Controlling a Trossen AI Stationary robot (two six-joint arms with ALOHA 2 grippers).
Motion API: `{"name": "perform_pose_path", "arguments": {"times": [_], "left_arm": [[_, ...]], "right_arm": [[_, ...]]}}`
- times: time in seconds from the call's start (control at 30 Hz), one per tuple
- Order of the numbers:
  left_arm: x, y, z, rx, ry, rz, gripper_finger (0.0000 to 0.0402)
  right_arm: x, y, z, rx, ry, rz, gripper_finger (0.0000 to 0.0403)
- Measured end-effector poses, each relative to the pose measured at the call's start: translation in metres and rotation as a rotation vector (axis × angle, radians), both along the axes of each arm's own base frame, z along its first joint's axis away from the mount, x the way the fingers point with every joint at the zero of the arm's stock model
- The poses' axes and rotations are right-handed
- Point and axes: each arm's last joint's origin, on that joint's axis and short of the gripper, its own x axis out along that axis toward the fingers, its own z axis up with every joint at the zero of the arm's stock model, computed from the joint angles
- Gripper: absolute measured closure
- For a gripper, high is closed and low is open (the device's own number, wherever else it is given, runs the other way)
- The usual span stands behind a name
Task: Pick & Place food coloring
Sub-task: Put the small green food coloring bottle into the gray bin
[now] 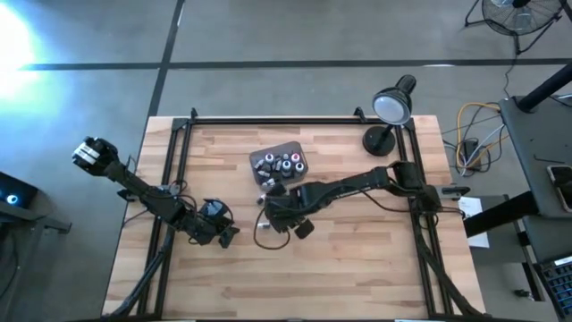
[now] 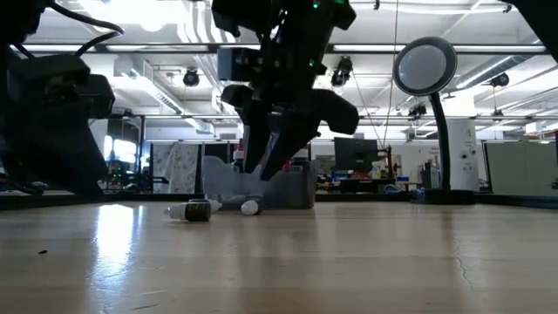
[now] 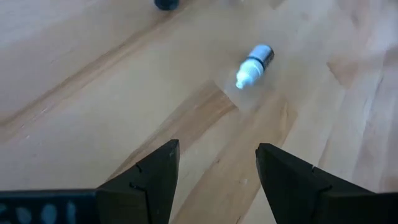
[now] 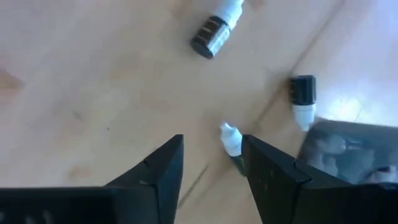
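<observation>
We note several bottles (image 1: 284, 164) in tub (image 1: 279, 148); right gripper (image 4: 211, 158) spread above loose bottle (image 4: 231, 142) mid-tabletop; left gripper (image 3: 217, 165) spread, idle; more remain

an open lab hall: concrete floor (image 1: 268, 36), ceiling ducts (image 2: 166, 74), monitors (image 2: 353, 154) behind

Food coloring bottles (image 4: 213, 28) toppled beside tub (image 4: 348, 152)

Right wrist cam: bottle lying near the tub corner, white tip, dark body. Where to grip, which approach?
Grip the dark body of the bottle across its width, coming straight down. It lies flat on the wood, so the rounded sides are exposed; the white tip narrows and would slip. Its tip end sits close to the tub, so keep the right gripper fingers toward the far end.
</observation>
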Motion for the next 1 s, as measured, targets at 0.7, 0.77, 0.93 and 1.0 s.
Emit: {"name": "perform_pose_path", "arguments": {"times": [0.7, 0.77, 0.93, 1.0], "left_arm": [[0.006, -0.002, 0.007, -0.188, -0.096, 0.179, 0.0209], [0.008, -0.003, 0.010, -0.198, -0.105, 0.181, 0.0209], [0.013, -0.006, 0.019, -0.214, -0.132, 0.181, 0.0209], [0.013, -0.007, 0.020, -0.212, -0.141, 0.187, 0.0209]], "right_arm": [[0.002, -0.036, -0.030, 0.105, -0.078, 0.134, 0.0237], [-0.001, -0.038, -0.034, 0.097, -0.061, 0.148, 0.0236], [-0.004, -0.039, -0.040, 0.088, -0.048, 0.164, 0.0236], [-0.003, -0.041, -0.042, 0.084, -0.072, 0.169, 0.0236]]}}
